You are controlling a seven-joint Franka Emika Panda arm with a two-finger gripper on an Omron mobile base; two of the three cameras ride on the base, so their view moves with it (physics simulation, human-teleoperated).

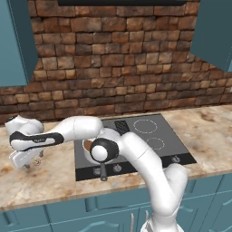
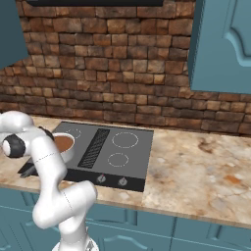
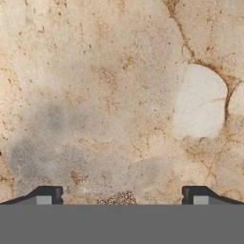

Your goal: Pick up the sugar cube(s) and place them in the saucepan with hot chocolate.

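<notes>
Your small round silver saucepan of brown hot chocolate [image 2: 63,144] sits on the front left zone of the dark glass cooktop [image 2: 128,158], its dark straight handle pointing at the counter edge. Left of the cooktop, your two-finger gripper [image 1: 34,164] hangs close over the beige marbled stone counter [image 3: 109,95], fingers spread wide with a small brown speckled sugar cube between them.

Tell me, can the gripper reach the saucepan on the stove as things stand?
Probably yes: the gripper hangs open over the counter just left of the stove, and the saucepan stands uncovered nearby, though the arm's own elbow crowds it.
</notes>
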